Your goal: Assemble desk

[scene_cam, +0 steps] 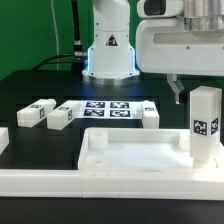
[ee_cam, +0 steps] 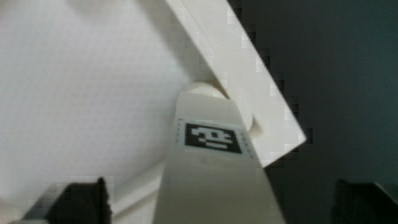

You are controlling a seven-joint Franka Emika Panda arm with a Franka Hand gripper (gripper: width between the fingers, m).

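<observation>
Labels: no readable writing. A black-and-white square tag (ee_cam: 214,137) sat on the upright leg block (scene_cam: 205,125), similar tags marked the other parts, and a black-and-white triangle (scene_cam: 112,44) logo showed on the robot base (scene_cam: 108,55). The tabletop (scene_cam: 140,158), white, shallow and rimmed, lay on the black worktop (scene_cam: 25,95) in the foreground. The upright leg block stood inside the tabletop's corner at the exterior view's right. Three loose leg blocks (scene_cam: 60,116) lay beyond the tabletop's far rim, flanking the marker board (scene_cam: 110,108), which was also beyond that rim. A long white rail stood between the tabletop and the camera. The hand (ee_cam: 222,203) pointed downward over the tabletop's right corner, directly above the upright leg block. Its fingers (ee_cam: 80,200) were spread wide on either side of the block, with a gap showing at each side and nothing gripped.
</observation>
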